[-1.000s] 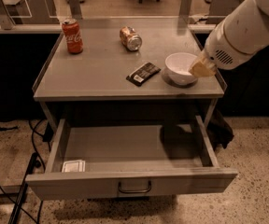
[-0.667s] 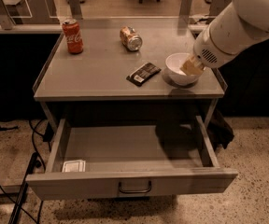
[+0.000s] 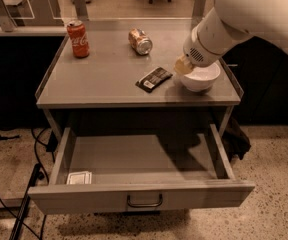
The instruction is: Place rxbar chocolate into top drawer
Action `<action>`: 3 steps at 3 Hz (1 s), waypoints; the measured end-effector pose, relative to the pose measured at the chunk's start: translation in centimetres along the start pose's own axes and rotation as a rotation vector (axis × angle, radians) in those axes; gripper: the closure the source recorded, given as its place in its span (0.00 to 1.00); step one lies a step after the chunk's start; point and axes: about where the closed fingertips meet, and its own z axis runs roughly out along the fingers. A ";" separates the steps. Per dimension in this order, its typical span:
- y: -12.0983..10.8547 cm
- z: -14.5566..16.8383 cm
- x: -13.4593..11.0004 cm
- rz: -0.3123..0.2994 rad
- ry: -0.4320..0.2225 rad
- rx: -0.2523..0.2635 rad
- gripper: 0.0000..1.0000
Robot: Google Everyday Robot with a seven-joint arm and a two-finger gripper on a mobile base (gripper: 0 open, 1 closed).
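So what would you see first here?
The big white robot arm reaching in from the right, its claw at the rim of the white bowl, beside the rxbar chocolate on the tabletop. Below, the top drawer hangs wide open, with a small white packet in its front left corner.

White Coca-Cola script runs across the red can (image 3: 78, 39).

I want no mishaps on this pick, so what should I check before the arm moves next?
1. Open top drawer: ok.
2. Room in the drawer: ok, only a small white packet in its front left corner.
3. Reachable chocolate bar: ok, flat on the tabletop, nothing on it.
4. Position of gripper over the bar: not ok, it hangs by the white bowl, to the bar's right.
5. Bar held: not ok, it lies apart from the gripper.
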 end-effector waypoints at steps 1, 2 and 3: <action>0.1 1.9 -1.9 0.009 -0.010 -0.019 1.00; 0.2 4.0 -3.1 0.014 -0.010 -0.037 1.00; 0.3 6.1 -3.6 0.022 0.002 -0.065 1.00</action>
